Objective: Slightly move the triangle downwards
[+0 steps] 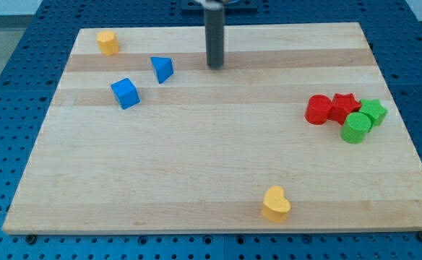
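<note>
The blue triangle (pixel 162 69) lies on the wooden board (pixel 218 166) at the upper left. My tip (pixel 215 67) is the lower end of the dark rod. It stands to the right of the triangle, at about the same height in the view, with a clear gap between them. A blue cube (pixel 125 93) sits just below and left of the triangle.
A yellow block (pixel 108 42) is at the top left corner. A yellow heart (pixel 275 204) is near the bottom edge. At the right is a cluster: red cylinder (pixel 318 109), red star (pixel 345 103), green star (pixel 373 111), green cylinder (pixel 355 128).
</note>
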You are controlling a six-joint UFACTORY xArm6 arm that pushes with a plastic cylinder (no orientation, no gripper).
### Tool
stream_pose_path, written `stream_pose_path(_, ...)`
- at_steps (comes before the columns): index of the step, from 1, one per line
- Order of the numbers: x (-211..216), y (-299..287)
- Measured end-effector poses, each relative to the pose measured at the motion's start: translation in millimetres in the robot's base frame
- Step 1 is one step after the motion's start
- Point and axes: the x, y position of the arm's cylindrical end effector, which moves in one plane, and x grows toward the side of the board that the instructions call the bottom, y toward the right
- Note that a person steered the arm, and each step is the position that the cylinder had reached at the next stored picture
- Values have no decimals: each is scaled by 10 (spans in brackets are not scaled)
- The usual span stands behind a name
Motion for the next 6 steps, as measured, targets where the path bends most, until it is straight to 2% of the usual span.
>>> stream_pose_path(1,-235,-475)
stream_pose_path(2,112,-884)
stream_pose_path(3,138,-902)
stream_pose_path(4,498,-687)
stream_pose_path(5,1599,187)
stream_pose_path(6,1633,292)
